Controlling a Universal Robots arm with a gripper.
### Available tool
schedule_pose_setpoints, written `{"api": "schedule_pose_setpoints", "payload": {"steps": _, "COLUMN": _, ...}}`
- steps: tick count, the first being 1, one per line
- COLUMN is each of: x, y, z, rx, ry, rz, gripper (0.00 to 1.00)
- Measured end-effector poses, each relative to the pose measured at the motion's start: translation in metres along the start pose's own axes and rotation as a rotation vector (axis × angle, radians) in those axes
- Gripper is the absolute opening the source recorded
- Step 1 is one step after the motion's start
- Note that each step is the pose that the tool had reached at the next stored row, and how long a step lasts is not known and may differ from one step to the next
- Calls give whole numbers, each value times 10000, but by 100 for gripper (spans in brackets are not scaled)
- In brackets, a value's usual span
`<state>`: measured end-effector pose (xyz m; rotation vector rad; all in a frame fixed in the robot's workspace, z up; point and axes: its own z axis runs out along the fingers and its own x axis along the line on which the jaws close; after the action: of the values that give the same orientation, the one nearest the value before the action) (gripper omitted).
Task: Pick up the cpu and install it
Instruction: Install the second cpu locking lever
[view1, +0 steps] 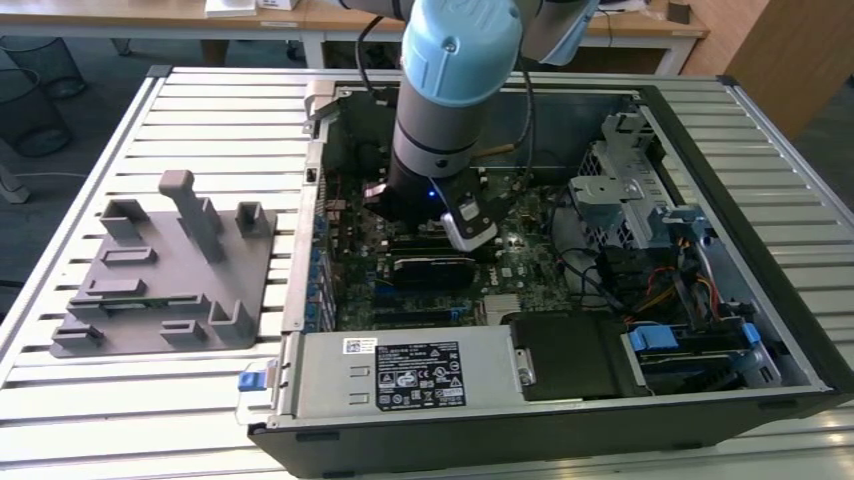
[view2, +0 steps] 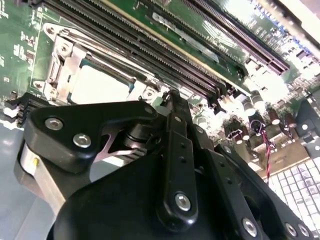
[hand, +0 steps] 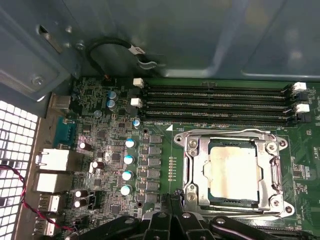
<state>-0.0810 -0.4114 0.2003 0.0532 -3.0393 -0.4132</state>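
The cpu (hand: 234, 172), a pale square chip, lies flat in the metal-framed socket (hand: 192, 165) on the green motherboard. In the second wrist view the cpu (view2: 97, 85) lies just beyond the black fingers. My gripper (hand: 171, 196) hangs low over the board beside the socket's corner, apart from the chip. Its fingertips meet with nothing between them, so it is shut and empty. The gripper (view2: 172, 95) shows its black linkage in the second wrist view. In the exterior view the arm (view1: 447, 100) reaches down into the open computer case (view1: 787, 330).
Memory slots (hand: 215, 102) run along one side of the socket. Capacitors (hand: 129, 160) and rear ports (hand: 52, 160) stand on the other side. In the exterior view a grey tray with upright posts (view1: 167, 270) sits to the left of the case. Drive bays and cables (view1: 654, 240) fill the right.
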Motion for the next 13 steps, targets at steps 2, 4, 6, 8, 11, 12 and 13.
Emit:
{"api": "schedule_pose_setpoints", "payload": {"steps": 2, "x": 1, "y": 1, "z": -6, "rx": 1, "ry": -1, "rz": -1, "gripper": 11}}
{"api": "schedule_pose_setpoints", "payload": {"steps": 4, "x": 1, "y": 2, "z": -8, "rx": -2, "ry": -7, "rz": -3, "gripper": 11}}
{"api": "schedule_pose_setpoints", "payload": {"steps": 6, "x": 2, "y": 4, "z": -16, "rx": 2, "ry": -6, "rz": -2, "gripper": 11}}
{"api": "schedule_pose_setpoints", "payload": {"steps": 8, "x": 2, "y": 5, "z": -22, "rx": 4, "ry": -14, "rz": -4, "gripper": 11}}
{"api": "schedule_pose_setpoints", "payload": {"steps": 11, "x": 2, "y": 9, "z": -32, "rx": -5, "ry": -28, "rz": -9, "gripper": 11}}
{"api": "schedule_pose_setpoints", "payload": {"steps": 12, "x": 2, "y": 9, "z": -32, "rx": -5, "ry": -28, "rz": -8, "gripper": 11}}
{"api": "schedule_pose_setpoints", "payload": {"steps": 13, "x": 2, "y": 9, "z": -35, "rx": -5, "ry": -28, "rz": -9, "gripper": 11}}
